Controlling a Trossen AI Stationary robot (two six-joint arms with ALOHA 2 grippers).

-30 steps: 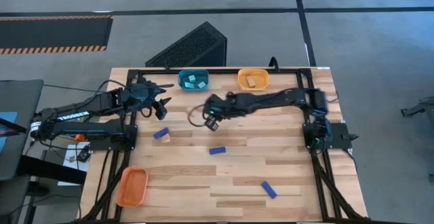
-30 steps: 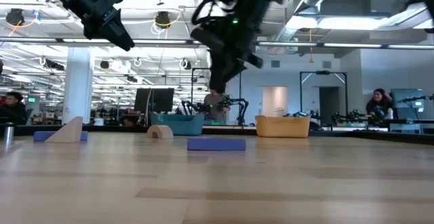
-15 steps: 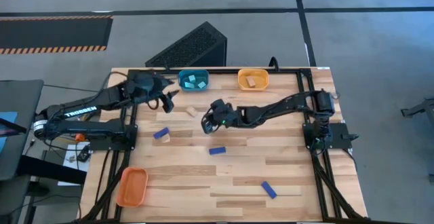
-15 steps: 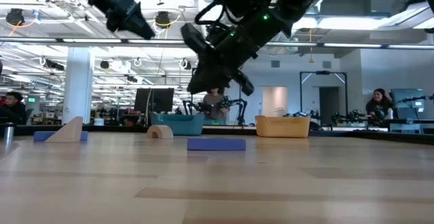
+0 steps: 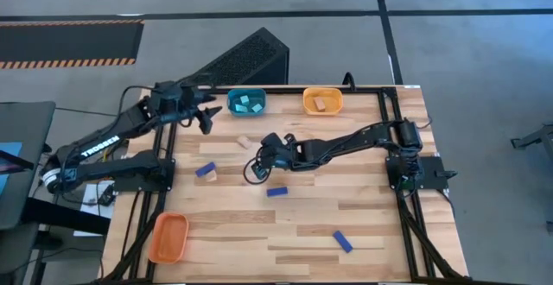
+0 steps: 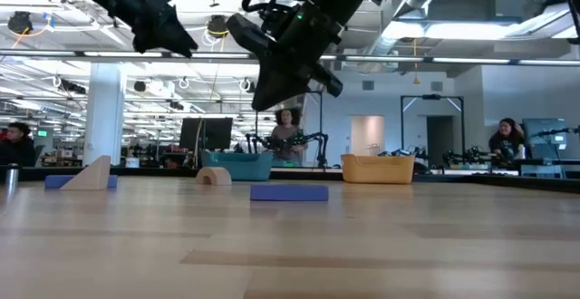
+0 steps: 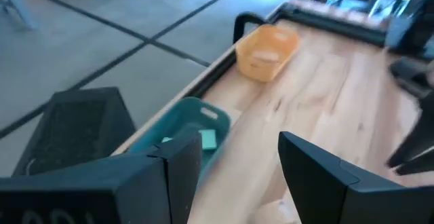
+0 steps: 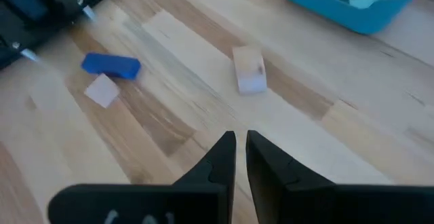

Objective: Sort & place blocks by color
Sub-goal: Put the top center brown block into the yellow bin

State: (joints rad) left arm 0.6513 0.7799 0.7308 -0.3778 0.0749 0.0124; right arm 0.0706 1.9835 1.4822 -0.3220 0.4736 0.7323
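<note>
My left gripper (image 5: 206, 119) hangs open and empty above the table's far left, just left of the teal tray (image 5: 246, 102); its own view looks past its fingers at that tray (image 7: 180, 132). My right gripper (image 5: 259, 161) is shut and empty, high above the table's middle (image 6: 265, 98). Below and ahead of it, a tan block (image 8: 249, 70) lies flat on the wood. Farther left, a blue block (image 8: 112, 65) rests beside a tan wedge (image 8: 102, 89). Two more blue blocks (image 5: 276, 192) (image 5: 343, 242) lie nearer the front.
The teal tray holds cyan blocks (image 5: 249, 103). An orange tray (image 5: 322, 101) with a tan block stands at the far edge, right of the teal one. Another orange tray (image 5: 168, 237) sits at the near left corner. People work in the room beyond the table (image 6: 286, 136).
My left arm has swung its open gripper toward the table's far edge, closer to the teal tray. My right gripper, still shut, has gone toward the table's left and a little toward the near edge, rolling as it went. No block has moved.
</note>
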